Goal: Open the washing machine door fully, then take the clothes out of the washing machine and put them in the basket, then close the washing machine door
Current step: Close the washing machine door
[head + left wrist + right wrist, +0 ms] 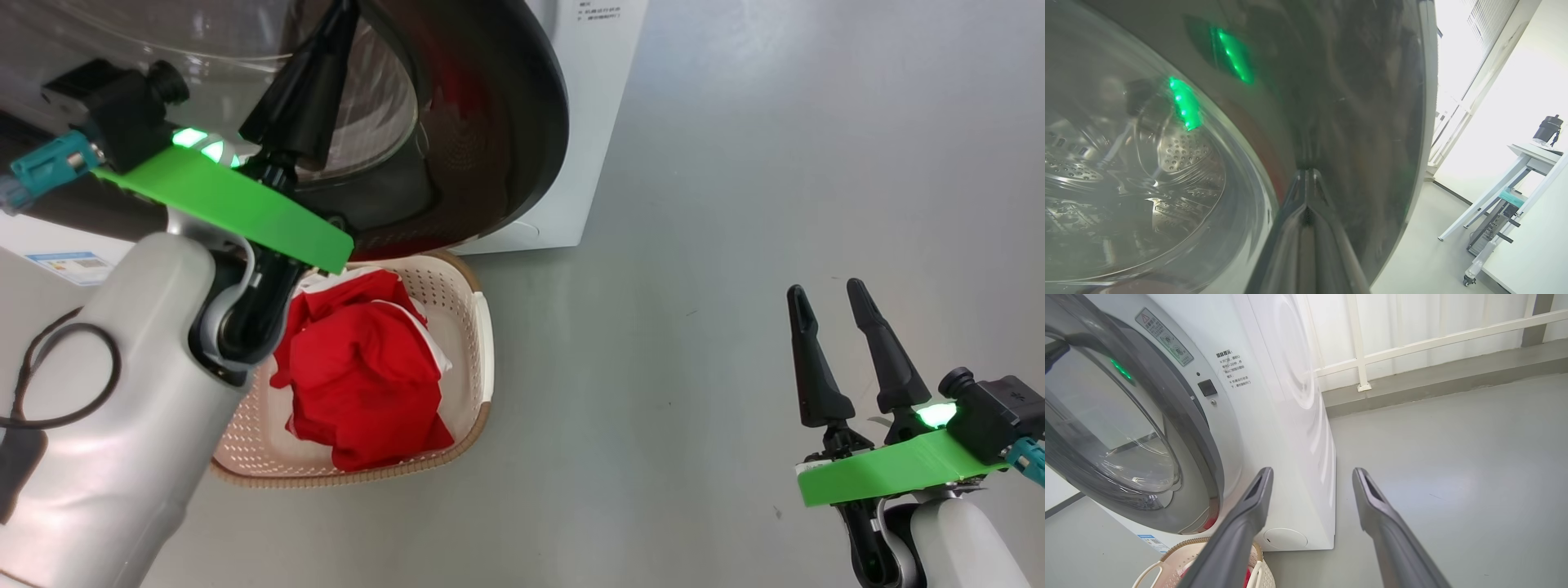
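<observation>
Under door (522,122): basket (482,327) w/ red clothes (359,367) heaped inside, on floor (735,245) just in front of washing machine (596,98). My left hand (1306,175) pressed together, tips on door's glossy black ring, beside bulging glass. Door ajar. My right hand (826,290) spread, over floor, well apart.

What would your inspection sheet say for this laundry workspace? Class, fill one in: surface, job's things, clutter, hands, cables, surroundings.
Surface: grey floor, glossy.
Job's things: red clothes lie in the basket, in front of the washing machine; washing machine door stands ajar, clear of the machine front, not latched.
Clutter: nothing seen.
Hands: left hand shut, tips against the door's black ring; right hand open, holding nothing, over the floor.
Cables: black cable looped on the left forearm.
Surroundings: white railing; white table.
</observation>
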### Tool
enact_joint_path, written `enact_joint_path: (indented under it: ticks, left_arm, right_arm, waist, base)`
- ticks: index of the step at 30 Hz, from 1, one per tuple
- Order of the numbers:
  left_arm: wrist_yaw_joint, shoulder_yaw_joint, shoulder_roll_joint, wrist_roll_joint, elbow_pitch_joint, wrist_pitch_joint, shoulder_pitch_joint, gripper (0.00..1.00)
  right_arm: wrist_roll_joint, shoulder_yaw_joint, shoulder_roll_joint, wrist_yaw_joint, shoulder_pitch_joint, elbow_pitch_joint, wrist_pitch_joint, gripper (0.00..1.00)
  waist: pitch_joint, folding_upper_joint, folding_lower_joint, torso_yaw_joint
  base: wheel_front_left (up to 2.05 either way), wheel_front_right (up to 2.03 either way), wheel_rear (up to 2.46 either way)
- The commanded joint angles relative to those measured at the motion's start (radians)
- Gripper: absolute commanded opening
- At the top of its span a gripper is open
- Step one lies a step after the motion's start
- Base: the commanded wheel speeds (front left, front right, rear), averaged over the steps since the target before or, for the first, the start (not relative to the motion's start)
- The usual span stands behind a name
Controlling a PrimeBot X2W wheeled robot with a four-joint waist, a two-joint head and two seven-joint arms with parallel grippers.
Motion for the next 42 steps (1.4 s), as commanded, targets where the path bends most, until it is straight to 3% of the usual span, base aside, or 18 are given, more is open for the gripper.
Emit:
enact_joint_path:
  ticks: [1, 11, 25, 32, 40, 42]
  left_arm:
    - [-0.007, 0.039, 0.032, 0.015, -0.017, -0.005, -0.031, 0.00]
    - [-0.007, 0.058, 0.027, 0.040, -0.016, -0.005, 0.078, 0.00]
    - [-0.007, 0.208, 0.000, 0.158, -0.043, -0.005, 0.387, 0.01]
    - [-0.007, 0.314, -0.027, 0.252, -0.081, -0.005, 0.554, 0.31]
    - [-0.007, 0.401, -0.037, 0.358, -0.131, -0.005, 0.697, 0.48]
    - [-0.007, 0.421, -0.040, 0.398, -0.146, -0.005, 0.732, 0.62]
  right_arm:
    - [0.011, 0.026, 0.002, 0.007, -0.016, -0.029, -0.006, 1.00]
    - [-0.007, 0.014, 0.002, 0.007, 0.013, -0.020, -0.006, 1.00]
    - [-0.043, 0.001, 0.002, 0.007, 0.093, -0.013, -0.006, 1.00]
    - [-0.058, -0.010, 0.002, 0.007, 0.124, -0.014, -0.006, 1.00]
    - [-0.065, -0.023, -0.002, 0.007, 0.165, -0.011, -0.006, 1.00]
    - [-0.065, -0.027, -0.002, 0.007, 0.175, -0.011, -0.006, 1.00]
  waist:
    - [-0.001, 0.0000, 0.0000, -0.002]
    - [-0.058, 0.0000, 0.0000, 0.025]
    - [-0.160, 0.0000, 0.0000, 0.067]
    - [-0.191, 0.0000, 0.0000, 0.070]
    - [-0.221, 0.0000, 0.0000, 0.062]
    - [-0.226, 0.0000, 0.0000, 0.059]
  base:
    - [0.00, 0.00, 0.00]
    - [0.00, 0.00, 0.00]
    - [0.00, 0.00, 0.00]
    - [0.00, 0.00, 0.00]
    - [0.00, 0.00, 0.00]
    - [0.00, 0.00, 0.00]
